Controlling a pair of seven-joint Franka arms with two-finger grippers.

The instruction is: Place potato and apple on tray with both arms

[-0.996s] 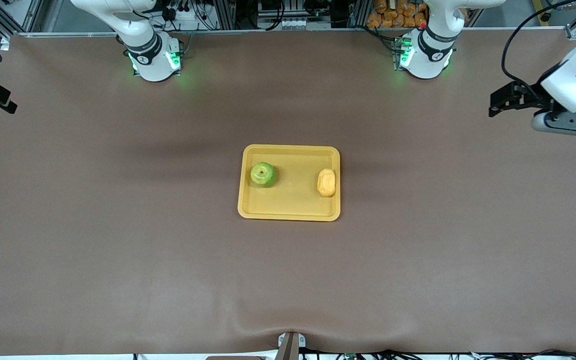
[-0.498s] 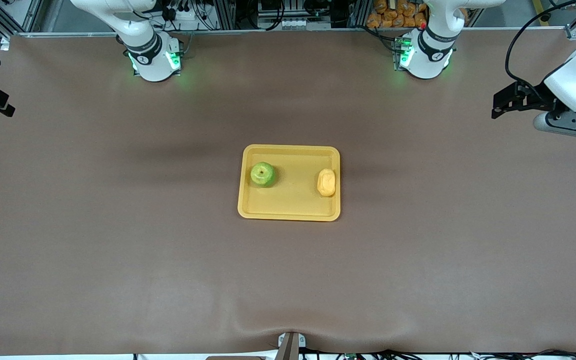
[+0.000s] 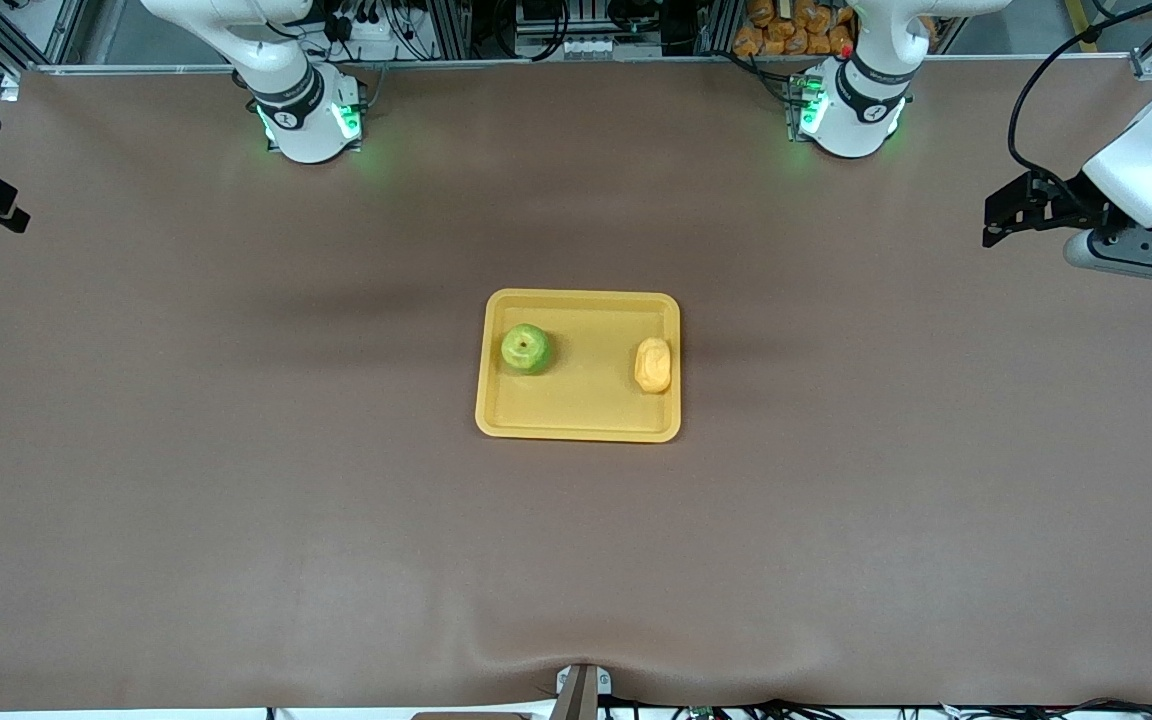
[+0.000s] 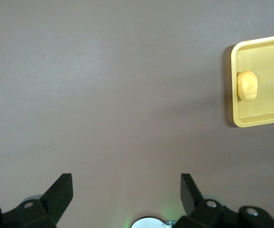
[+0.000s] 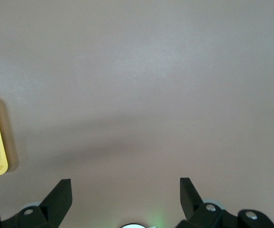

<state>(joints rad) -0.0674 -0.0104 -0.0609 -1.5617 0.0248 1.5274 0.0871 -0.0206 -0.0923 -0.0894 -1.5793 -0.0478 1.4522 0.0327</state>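
Two pieces of produce already lie on the yellow tray (image 3: 579, 420) at the middle of the brown table (image 3: 236, 500), well apart from both sets of jaws. The green apple (image 3: 525, 348) sits toward the right arm's end of the tray; the pale, lumpy potato (image 3: 652, 364) lies just inside the rim at the left arm's end. Both look firm and light. The apple's smooth round skin could slip, so a hold across its widest middle would suit; the potato's dimpled surface should grip better across its narrow width. The left gripper (image 4: 126, 190) hangs over the table's edge at its own end, jaws spread wide and empty. The right gripper (image 5: 125, 190) hangs at its own end, likewise wide open and holding nothing. The task looks complete.
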